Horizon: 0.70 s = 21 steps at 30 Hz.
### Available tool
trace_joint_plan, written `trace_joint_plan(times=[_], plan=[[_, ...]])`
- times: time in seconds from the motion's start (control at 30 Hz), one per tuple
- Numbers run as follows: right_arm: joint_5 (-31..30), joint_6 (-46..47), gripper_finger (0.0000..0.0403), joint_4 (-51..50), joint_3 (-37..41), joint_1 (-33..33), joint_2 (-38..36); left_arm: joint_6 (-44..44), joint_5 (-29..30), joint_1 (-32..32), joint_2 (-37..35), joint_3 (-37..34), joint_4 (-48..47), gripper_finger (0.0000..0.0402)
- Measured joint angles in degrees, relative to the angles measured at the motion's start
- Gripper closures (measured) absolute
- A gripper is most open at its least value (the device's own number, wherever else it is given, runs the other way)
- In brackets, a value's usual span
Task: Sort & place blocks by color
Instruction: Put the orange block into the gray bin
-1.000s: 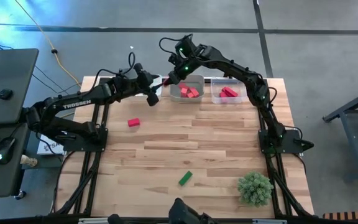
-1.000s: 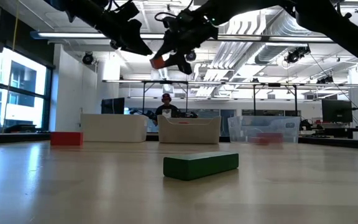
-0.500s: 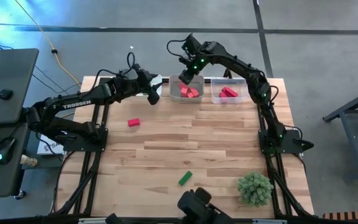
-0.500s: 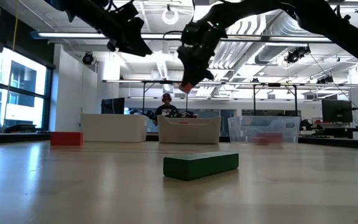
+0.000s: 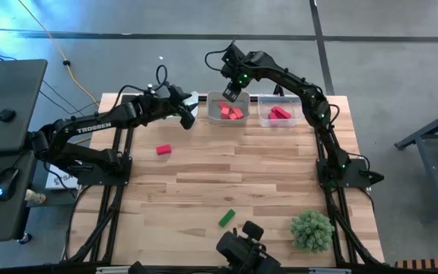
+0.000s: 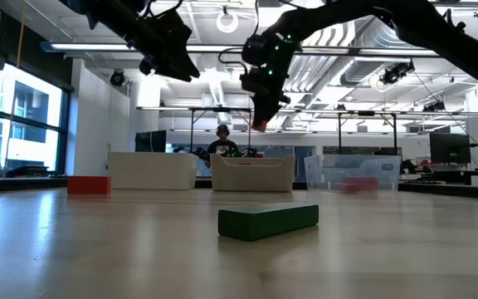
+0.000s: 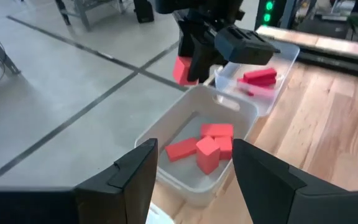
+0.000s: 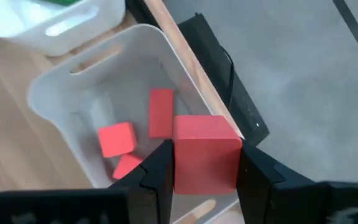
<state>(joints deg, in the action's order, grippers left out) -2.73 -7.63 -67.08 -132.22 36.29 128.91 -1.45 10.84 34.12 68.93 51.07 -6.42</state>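
Near the top centre of the high view, the right gripper (image 8: 197,180) clamped a salmon-pink cube (image 8: 205,160) above the middle tray (image 5: 220,99)'s far rim, risking a drop outside, while the left gripper (image 7: 191,171) hovered open and empty beside it.

The tabletop (image 5: 204,183) is made of light wooden planks and stands on a grey concrete floor (image 5: 386,61) with dark seam lines. Beside its left edge there is a dark desk (image 5: 6,99) with a computer mouse (image 5: 6,183), and a yellow cable (image 5: 52,38) lies on the floor. In the low view, the room behind has large windows (image 6: 15,116) at the left, white ceiling pipes (image 6: 347,33) and long lamps. A person (image 6: 221,143) sits far behind.
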Motion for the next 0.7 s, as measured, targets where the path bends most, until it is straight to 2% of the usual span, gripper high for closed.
trace_joint_plan(times=[0.7], plan=[[2.16,0.27,0.0294,-5.11,0.02,-0.34,10.16,1.32,1.98,-0.02,-0.02,0.0,-16.41,0.0204]])
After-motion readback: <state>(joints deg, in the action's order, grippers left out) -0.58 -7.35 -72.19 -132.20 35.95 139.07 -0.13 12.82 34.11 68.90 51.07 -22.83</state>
